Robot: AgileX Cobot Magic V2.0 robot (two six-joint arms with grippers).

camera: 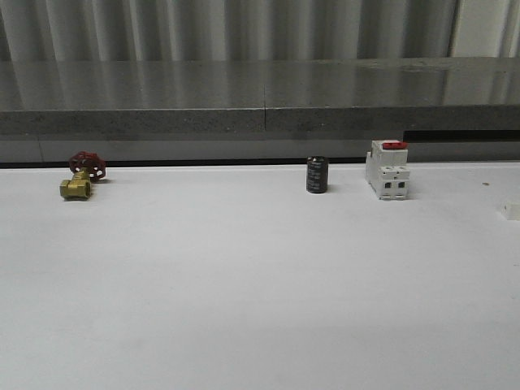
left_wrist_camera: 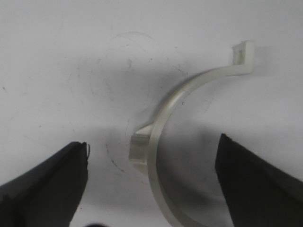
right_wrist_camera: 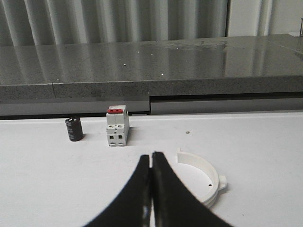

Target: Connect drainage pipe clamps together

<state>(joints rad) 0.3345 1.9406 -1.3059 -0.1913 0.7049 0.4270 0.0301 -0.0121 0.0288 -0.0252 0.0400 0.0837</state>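
One white drainage pipe clamp (left_wrist_camera: 166,111), a half-ring with a small tab at its end, lies flat on the white table. My left gripper (left_wrist_camera: 153,141) hangs open above it, its dark fingers (left_wrist_camera: 52,184) on either side of the arc and apart from it. The other white clamp (right_wrist_camera: 204,171) lies on the table just beside my right gripper (right_wrist_camera: 151,156). That gripper is shut with nothing between its fingers and does not touch the clamp.
At the table's back stand a brass valve with a red handwheel (camera: 81,175), a black cylinder (camera: 317,175) and a white breaker with a red switch (camera: 387,169). A grey ledge (camera: 260,106) runs behind them. A small white piece (camera: 510,211) sits at the right edge.
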